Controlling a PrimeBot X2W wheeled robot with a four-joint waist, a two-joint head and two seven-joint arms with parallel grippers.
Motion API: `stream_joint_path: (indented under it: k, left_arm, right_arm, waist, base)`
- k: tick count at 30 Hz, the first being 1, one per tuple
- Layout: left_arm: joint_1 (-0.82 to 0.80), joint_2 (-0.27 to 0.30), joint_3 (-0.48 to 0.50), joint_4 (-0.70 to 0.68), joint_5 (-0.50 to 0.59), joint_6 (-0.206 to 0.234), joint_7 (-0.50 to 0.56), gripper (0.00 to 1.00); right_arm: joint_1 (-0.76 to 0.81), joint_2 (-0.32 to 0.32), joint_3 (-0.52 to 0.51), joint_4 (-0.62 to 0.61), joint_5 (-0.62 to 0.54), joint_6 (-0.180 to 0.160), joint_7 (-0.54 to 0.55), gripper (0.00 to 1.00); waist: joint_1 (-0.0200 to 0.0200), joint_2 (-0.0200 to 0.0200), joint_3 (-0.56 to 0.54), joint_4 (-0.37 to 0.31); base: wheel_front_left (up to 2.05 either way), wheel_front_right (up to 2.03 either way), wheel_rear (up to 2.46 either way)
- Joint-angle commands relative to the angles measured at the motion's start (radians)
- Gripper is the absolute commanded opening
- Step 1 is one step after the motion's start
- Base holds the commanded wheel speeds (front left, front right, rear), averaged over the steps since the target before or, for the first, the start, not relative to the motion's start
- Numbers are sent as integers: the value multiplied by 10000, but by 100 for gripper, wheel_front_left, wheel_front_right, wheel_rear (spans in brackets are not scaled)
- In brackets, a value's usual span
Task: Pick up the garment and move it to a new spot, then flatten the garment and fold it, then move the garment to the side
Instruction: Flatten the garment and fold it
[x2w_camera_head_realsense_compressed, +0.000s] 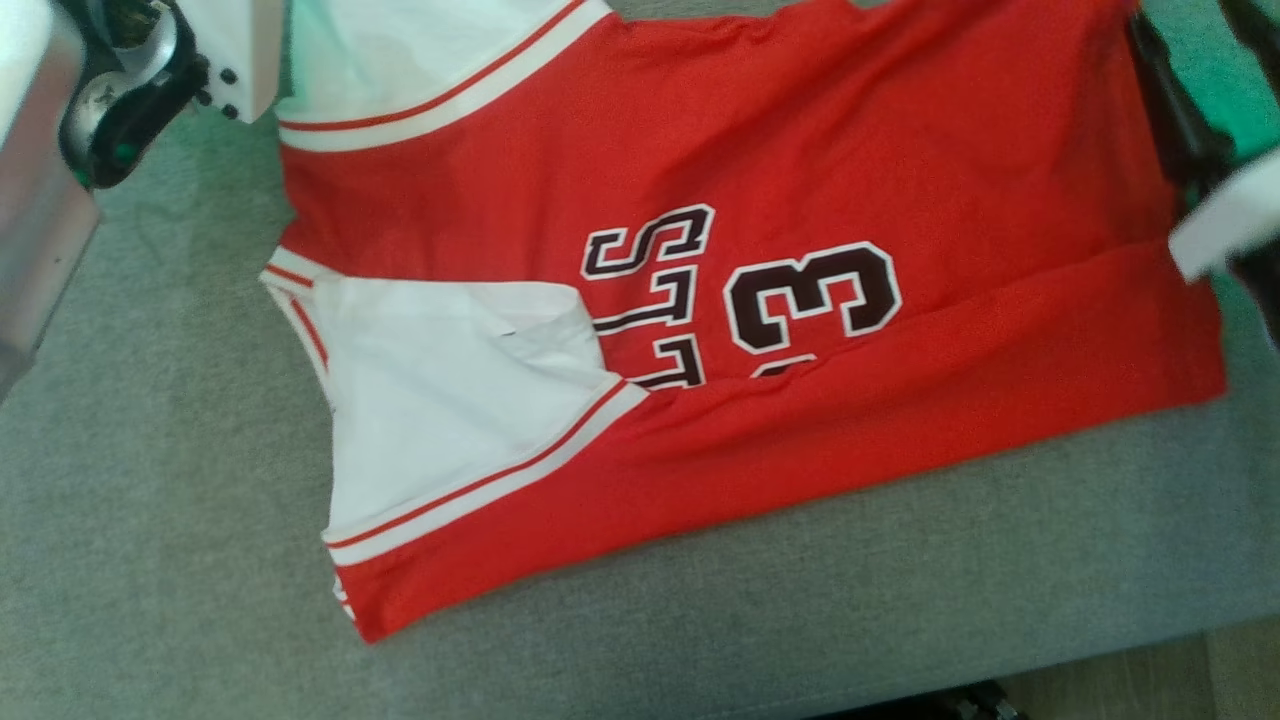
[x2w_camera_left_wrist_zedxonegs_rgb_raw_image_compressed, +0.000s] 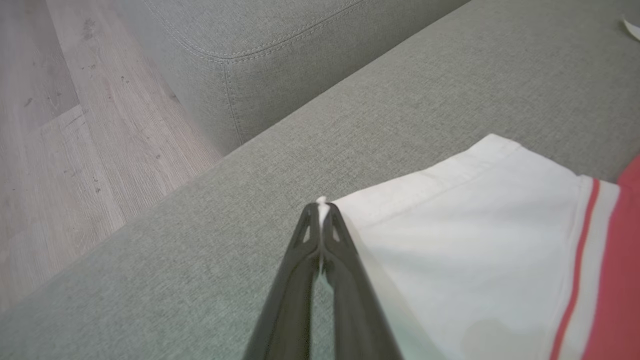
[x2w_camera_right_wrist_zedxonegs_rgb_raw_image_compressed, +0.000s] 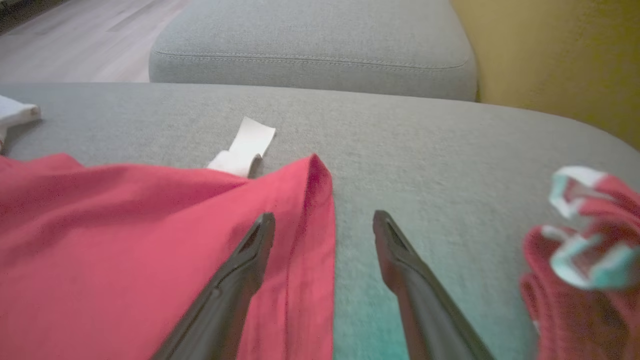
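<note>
**Left fingers pinched on the sleeve corner, right jaws open at the hem**

Closest to you, in the left wrist view, the left gripper (x2w_camera_left_wrist_zedxonegs_rgb_raw_image_compressed: 320, 205) has its two dark fingers pressed together on the tip of the white sleeve (x2w_camera_left_wrist_zedxonegs_rgb_raw_image_compressed: 475, 240). A sliver of white cloth pokes out between the tips, so it is a thin pinch on the edge alone. That corner sits at the end of the sofa seat (x2w_camera_head_realsense_compressed: 150, 450) nearest the wooden floor (x2w_camera_left_wrist_zedxonegs_rgb_raw_image_compressed: 65, 125).

The garment (x2w_camera_head_realsense_compressed: 800, 150), a red jersey with white sleeves, lies spread across the seat. Its strip along the seat's front edge is already turned up over part of the lettering. From that, you look to be mid-fold, with the far side next.

At the seat's other end, toward the yellow wall, the right gripper (x2w_camera_right_wrist_zedxonegs_rgb_raw_image_compressed: 325, 220) stands with its jaws wide, one finger over red cloth and one over bare seat, straddling the hem corner (x2w_camera_right_wrist_zedxonegs_rgb_raw_image_compressed: 315, 175). It holds nothing. A crumpled red and white cloth (x2w_camera_right_wrist_zedxonegs_rgb_raw_image_compressed: 585, 240) lies close beside it; keep the jaws off that when they close.
</note>
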Motion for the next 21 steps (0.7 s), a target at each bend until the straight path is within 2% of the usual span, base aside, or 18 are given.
stream_joint_path:
  k: [1,4,9,10,11,12,13,14,18,21]
  left_arm:
    - [-611,311,191,-268,-110,18,-157,0]
    - [-733,267,-70,-298,-228,18,-239,0]
    - [-888,236,-377,-289,-384,18,-356,0]
    - [-926,235,-445,-279,-422,18,-384,0]
    - [-959,233,-509,-264,-457,18,-415,0]
    - [-987,229,-570,-242,-494,18,-452,0]
    - [-1014,226,-628,-216,-530,18,-493,0]
    - [-1044,227,-678,-184,-558,18,-547,0]
    - [-1169,241,-883,-51,-553,18,-903,0]
    - [-1397,305,-919,101,-250,21,-1656,0]
  right_arm:
    - [-451,-265,379,25,468,-9,467,100]
    - [-1174,-320,865,515,978,-9,1056,100]
    - [-1897,-345,1326,1129,1534,-9,1407,100]
    - [-2044,-348,1421,1239,1669,-9,1410,96]
    - [-2175,-360,1504,1337,1780,-9,1388,79]
    - [-2289,-374,1589,1436,1878,-9,1358,49]
    - [-2391,-392,1703,1491,1968,-9,1314,31]
    - [-2482,-422,1800,1543,2052,-9,1253,0]
    - [-2797,-611,2121,1756,2218,-9,892,0]
    - [-3046,-706,2149,1998,2325,-9,437,0]
  waist:
    - [0,0,16,159]
    - [0,0,58,318]
    - [0,0,73,479]
    - [0,0,72,510]
    - [0,0,66,536]
    - [0,0,54,559]
    - [0,0,38,582]
    - [0,0,23,603]
    - [0,0,-50,675]
    - [0,0,-90,710]
  base:
    - [0,0,0]
    - [0,0,0]
    - [0,0,0]
    - [0,0,0]
    - [0,0,0]
    - [0,0,0]
    - [0,0,0]
    - [0,0,0]
    - [0,0,0]
    - [0,0,0]
